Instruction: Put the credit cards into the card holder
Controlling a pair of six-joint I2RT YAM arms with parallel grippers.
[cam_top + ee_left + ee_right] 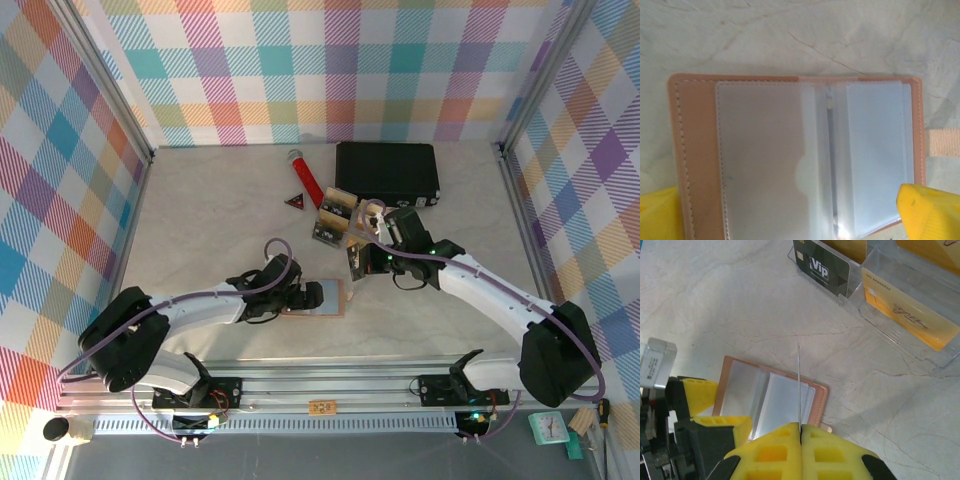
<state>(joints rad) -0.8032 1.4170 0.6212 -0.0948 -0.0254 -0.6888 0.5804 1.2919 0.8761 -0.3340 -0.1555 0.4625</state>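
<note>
Inserting barely started: right jaws clenched on one card (799, 385), edge-on above open card holder (772, 400) on counter (715, 305), sleeves apparently empty. Left jaws released, straddling it. Other credit cards (905, 310) sit in clear tray (912, 352).

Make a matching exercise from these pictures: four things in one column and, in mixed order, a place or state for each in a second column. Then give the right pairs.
Things
1. card holder
2. black case
3. dark Vip card
4. edge-on credit card

Places or states
a. pinched between the shut fingers of the right gripper
b. standing in the clear tray
c. lying open on the table
d. closed, by the back wall

Pairs: 1-c, 2-d, 3-b, 4-a
</note>
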